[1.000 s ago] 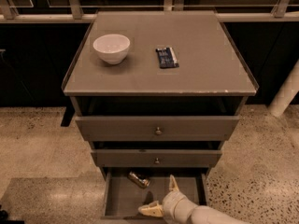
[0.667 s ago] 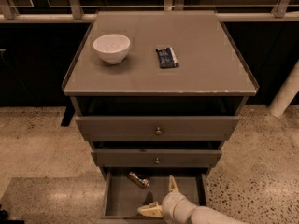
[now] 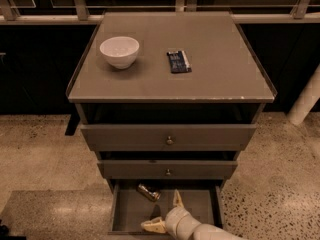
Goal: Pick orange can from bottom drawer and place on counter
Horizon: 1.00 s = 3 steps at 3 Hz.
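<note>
Open grey-brown bottom drawer [image 3: 131, 213] holds a small shiny orange-brown metal can [image 3: 148, 192], lying at the back. The pale two-finger gripper [image 3: 164, 213] is just before it, jaws wide, empty. The flat grey-brown counter [image 3: 220, 66] bears a white bowl [image 3: 119, 51] and a dark blue packet [image 3: 178, 61].

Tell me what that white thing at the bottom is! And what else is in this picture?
That white thing is a robot's arm. Its hand, called a gripper, has two fingers. They are spread open, holding nothing, and reach into the bottom drawer. A small orange can lies on its side near the drawer's back, not touched. The one camera looks down at the cabinet from the front. On the counter on top sit a white bowl and a dark blue packet.
</note>
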Available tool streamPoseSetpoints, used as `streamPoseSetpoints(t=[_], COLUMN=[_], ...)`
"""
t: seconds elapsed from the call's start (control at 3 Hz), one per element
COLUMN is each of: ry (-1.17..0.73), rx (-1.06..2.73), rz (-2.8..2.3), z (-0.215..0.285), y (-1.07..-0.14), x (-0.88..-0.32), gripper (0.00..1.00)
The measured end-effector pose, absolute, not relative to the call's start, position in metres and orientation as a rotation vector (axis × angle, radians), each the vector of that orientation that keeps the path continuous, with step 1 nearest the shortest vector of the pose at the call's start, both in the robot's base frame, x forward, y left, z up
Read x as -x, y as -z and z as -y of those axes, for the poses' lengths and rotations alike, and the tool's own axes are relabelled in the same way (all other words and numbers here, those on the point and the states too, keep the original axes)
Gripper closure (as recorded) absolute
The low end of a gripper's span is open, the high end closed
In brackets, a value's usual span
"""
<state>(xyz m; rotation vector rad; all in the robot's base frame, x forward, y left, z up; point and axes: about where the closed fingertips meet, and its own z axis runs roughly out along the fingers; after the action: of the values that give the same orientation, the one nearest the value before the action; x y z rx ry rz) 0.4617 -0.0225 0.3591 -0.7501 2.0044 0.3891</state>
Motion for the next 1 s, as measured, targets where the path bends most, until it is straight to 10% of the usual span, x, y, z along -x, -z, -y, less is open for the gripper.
streamPoseSetpoints(t=[1.0], ry=[-0.348], rx=[0.786], rz=[-1.973], z=[0.013], y=[-0.340], x=[-0.479], gripper=[0.00])
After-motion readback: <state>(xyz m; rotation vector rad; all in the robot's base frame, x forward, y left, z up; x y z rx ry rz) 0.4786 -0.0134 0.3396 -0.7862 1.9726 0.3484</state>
